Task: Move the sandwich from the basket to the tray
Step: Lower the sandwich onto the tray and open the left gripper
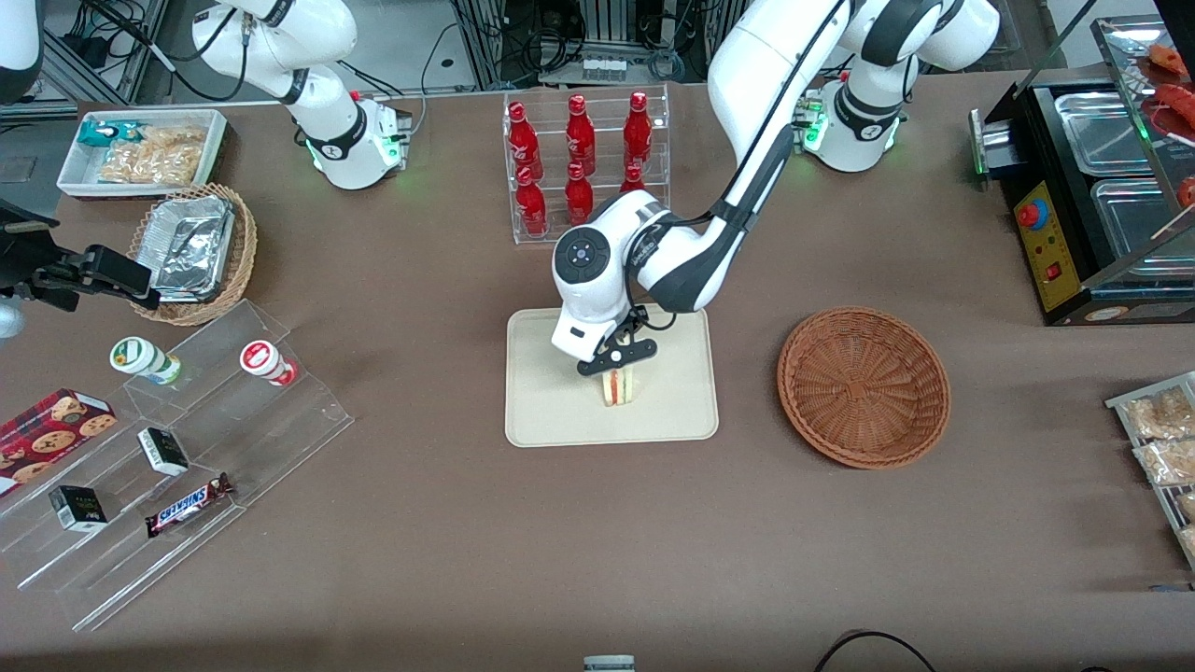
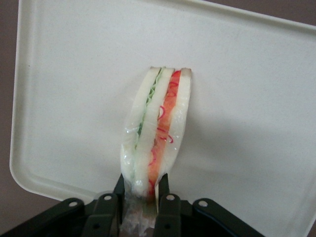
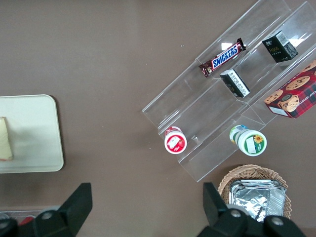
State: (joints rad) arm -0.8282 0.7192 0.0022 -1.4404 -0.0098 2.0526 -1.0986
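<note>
The sandwich (image 1: pixel 618 388) (image 2: pixel 157 129), a wedge of white bread with red, pink and green filling in clear wrap, stands on edge on the cream tray (image 1: pixel 541 401) (image 2: pixel 237 89). My left gripper (image 1: pixel 617 371) (image 2: pixel 142 190) is directly above it, shut on the sandwich's upper end, one dark finger on each bread face. The reddish-brown wicker basket (image 1: pixel 864 386) lies on the table beside the tray, toward the working arm's end, with nothing in it. An edge of the sandwich (image 3: pixel 5 140) on the tray (image 3: pixel 34 133) also shows in the right wrist view.
A clear rack of red bottles (image 1: pixel 583 159) stands just past the tray, farther from the front camera. Stepped acrylic shelves with snacks (image 1: pixel 168 467) and a tan basket of foil containers (image 1: pixel 191 250) lie toward the parked arm's end. A black warmer (image 1: pixel 1092 187) stands at the working arm's end.
</note>
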